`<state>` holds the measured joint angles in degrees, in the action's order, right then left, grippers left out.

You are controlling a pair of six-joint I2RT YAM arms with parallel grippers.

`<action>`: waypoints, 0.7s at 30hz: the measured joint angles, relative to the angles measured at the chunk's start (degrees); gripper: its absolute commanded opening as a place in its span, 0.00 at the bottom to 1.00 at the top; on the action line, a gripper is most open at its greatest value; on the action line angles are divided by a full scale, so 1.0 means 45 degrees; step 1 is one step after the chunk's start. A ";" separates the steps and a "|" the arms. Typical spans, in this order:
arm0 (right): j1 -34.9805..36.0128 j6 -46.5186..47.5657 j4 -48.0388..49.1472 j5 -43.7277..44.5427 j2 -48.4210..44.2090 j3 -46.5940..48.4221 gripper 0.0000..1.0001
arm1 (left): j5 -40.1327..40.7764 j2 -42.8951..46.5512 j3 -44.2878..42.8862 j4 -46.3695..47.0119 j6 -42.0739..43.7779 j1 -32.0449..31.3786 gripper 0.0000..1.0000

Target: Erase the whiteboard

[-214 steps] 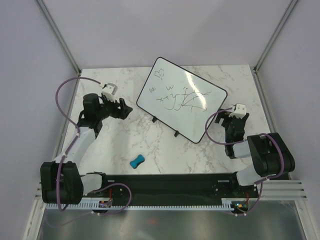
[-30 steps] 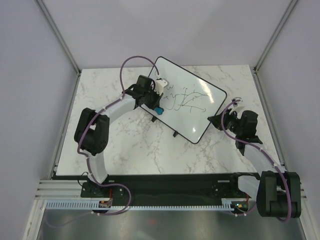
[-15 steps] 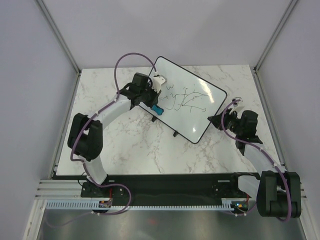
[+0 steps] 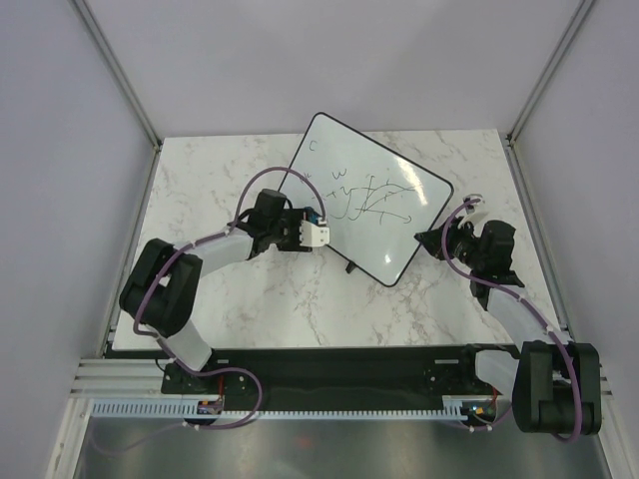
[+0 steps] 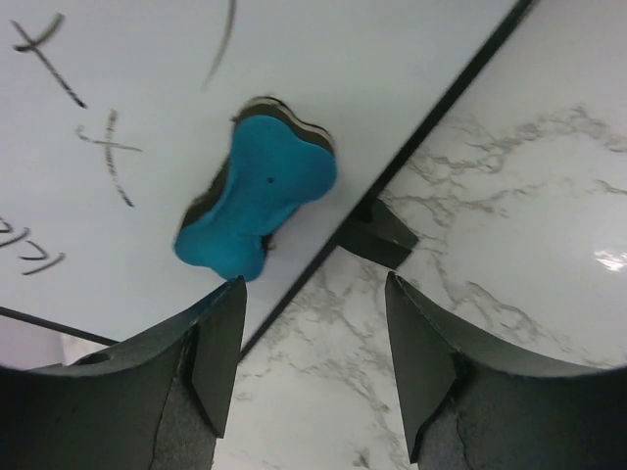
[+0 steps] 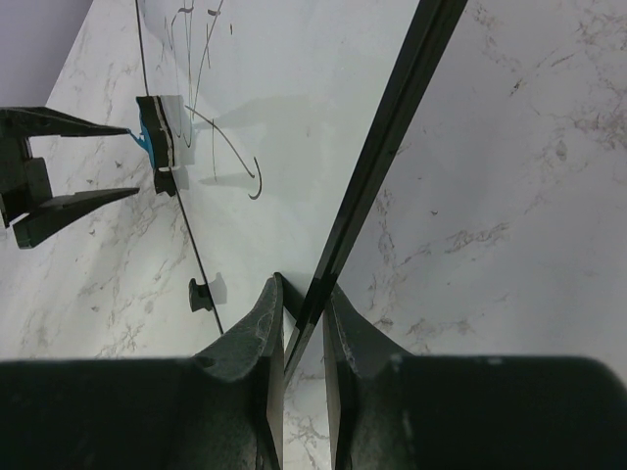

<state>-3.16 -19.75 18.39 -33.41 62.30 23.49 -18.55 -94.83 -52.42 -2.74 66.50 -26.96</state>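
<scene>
The whiteboard [image 4: 399, 235] stands tilted on the marble table, with dark marker scribbles [image 4: 364, 195] across its middle. The blue bone-shaped eraser [image 4: 315, 214] rests on the board's face near its lower-left edge. In the left wrist view the eraser [image 5: 260, 186] lies on the whiteboard [image 5: 147, 78] just beyond my fingertips. My left gripper [image 5: 313, 284] is open and empty, just off that edge over the table [image 4: 300, 232]. My right gripper [image 6: 304, 304] is shut on the board's black frame midway along its right edge. The right wrist view also shows the eraser [image 6: 155, 132].
A black foot [image 4: 349, 265] sticks out from the board's near edge, seen close in the left wrist view [image 5: 377, 235]. White marble table [image 4: 250, 299] lies all around. Metal frame posts [image 4: 115, 70] and grey walls close in the sides.
My left gripper has opened, let go of the eraser and drawn back down-left off the board. The eraser has moved from the table onto the board. The right arm has moved and its gripper has closed on the board's frame.
</scene>
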 measured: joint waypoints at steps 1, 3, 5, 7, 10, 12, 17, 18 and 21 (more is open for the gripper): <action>0.0000 -0.0005 0.0005 0.0000 0.0000 0.0000 0.00 | -0.0005 -0.0151 -0.0049 0.0427 0.0189 0.0000 0.66; 0.0000 -0.0005 0.0010 0.0000 0.0000 0.0000 0.00 | -0.0019 -0.0287 -0.0131 0.1302 0.0447 0.0000 0.66; 0.0000 -0.0005 0.0005 0.0000 0.0000 0.0000 0.00 | -0.0097 -0.0306 -0.0262 0.1923 0.0525 0.0015 0.66; 0.0000 -0.0005 0.0005 0.0000 0.0000 0.0000 0.00 | -0.0238 -0.0340 -0.0447 0.2259 0.0622 0.0029 0.66; 0.0000 -0.0005 0.0010 0.0000 0.0000 0.0000 0.00 | -0.0325 -0.0525 -0.0680 0.2594 0.0845 0.0034 0.66; 0.0000 -0.0005 0.0005 0.0000 -0.0005 0.0000 0.00 | -0.0345 -0.0743 -0.0787 0.2686 0.0947 0.0029 0.65; 0.0000 -0.0010 0.0005 0.0005 -0.0024 -0.0019 0.00 | -0.0359 -0.1107 -0.1277 0.2118 0.1331 -0.0015 0.63; 0.0000 -0.0010 0.0005 0.0005 -0.0053 -0.0039 0.00 | -0.0374 -0.1107 -0.1355 0.1938 0.1452 -0.0029 0.63; 0.0000 -0.0010 0.0005 0.0005 -0.0087 -0.0053 0.00 | -0.0452 -0.1107 -0.1404 0.1632 0.1773 -0.0039 0.63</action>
<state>-3.16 -19.79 18.41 -33.39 61.91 23.24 -20.58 -99.81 -58.74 4.60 74.48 -27.14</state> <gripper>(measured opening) 0.231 0.631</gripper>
